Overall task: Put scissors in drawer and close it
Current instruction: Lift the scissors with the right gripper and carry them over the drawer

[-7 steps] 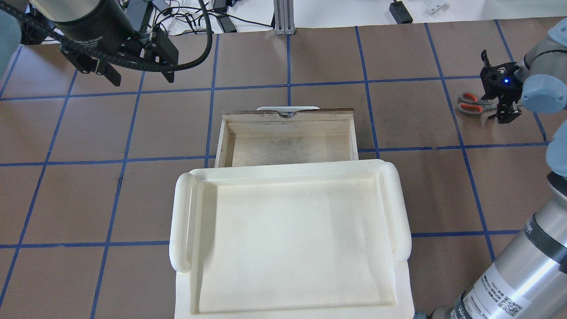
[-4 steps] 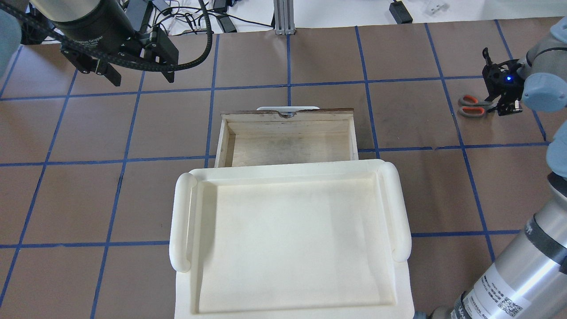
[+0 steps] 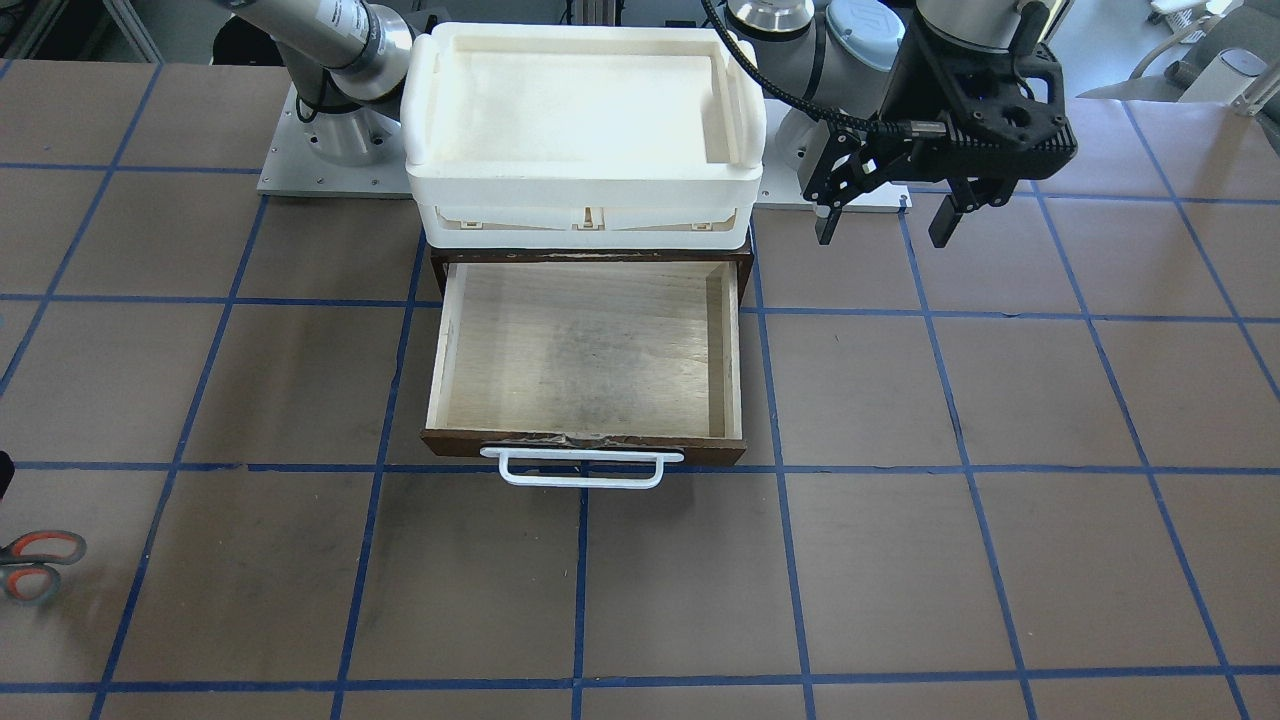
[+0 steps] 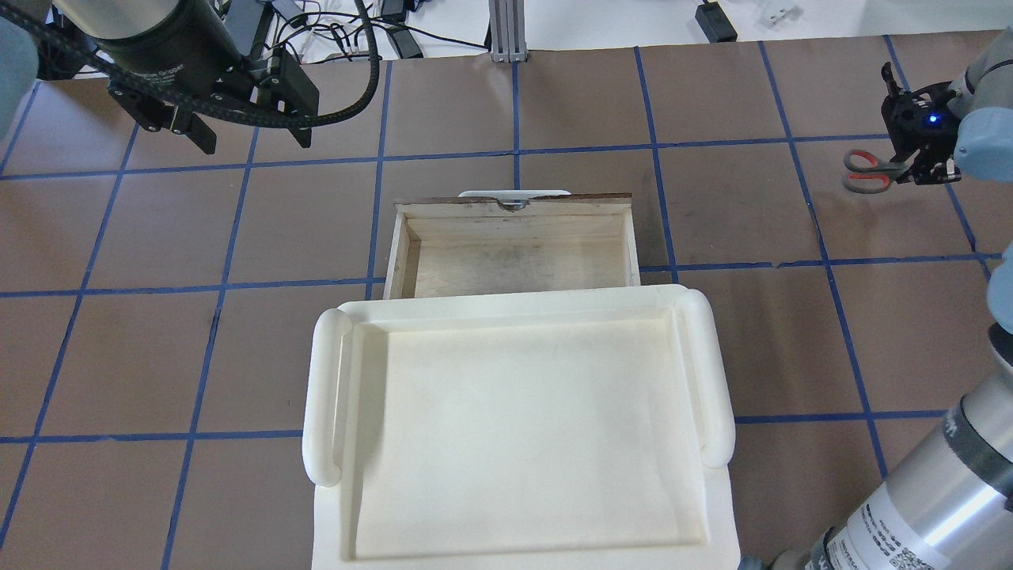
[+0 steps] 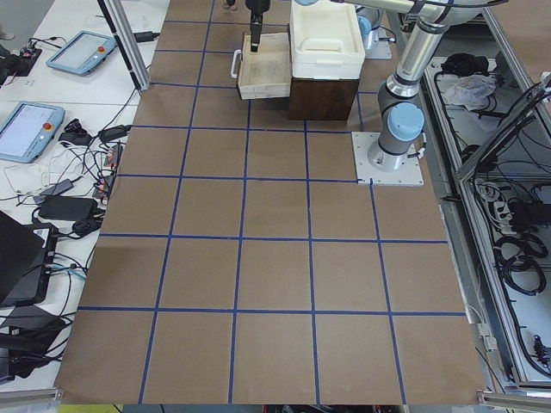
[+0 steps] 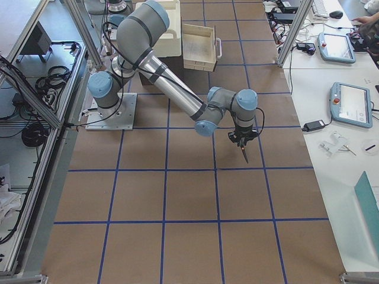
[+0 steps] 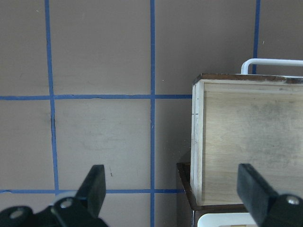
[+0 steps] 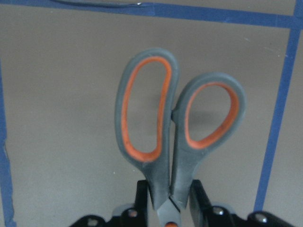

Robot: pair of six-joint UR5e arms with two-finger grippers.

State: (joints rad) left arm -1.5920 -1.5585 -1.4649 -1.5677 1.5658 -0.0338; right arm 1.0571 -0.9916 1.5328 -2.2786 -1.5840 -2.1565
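The scissors [image 4: 866, 170], grey handles lined orange-red, are clamped near the pivot in my right gripper [image 4: 910, 168] at the table's far right, lifted off the mat. In the right wrist view the handles [image 8: 175, 127] stick out beyond the shut fingers [image 8: 142, 194]. The handles also show at the front view's left edge [image 3: 30, 565]. The wooden drawer [image 4: 514, 265] stands pulled open and empty, its white handle [image 3: 580, 470] on the far side. My left gripper [image 4: 252, 136] is open and empty, hovering at the far left, left of the drawer [image 7: 246, 142].
A white plastic tray [image 4: 324, 396] sits on top of the brown cabinet [image 5: 323, 95] that the drawer slides out of. The brown mat has a grid of blue tape lines [image 4: 657, 146]. Cables and devices lie beyond the table's far edge [image 4: 332, 32].
My right gripper closed on the scissors and lifted them off the mat, moving a little farther away and to the right. The left arm and drawer have not moved.
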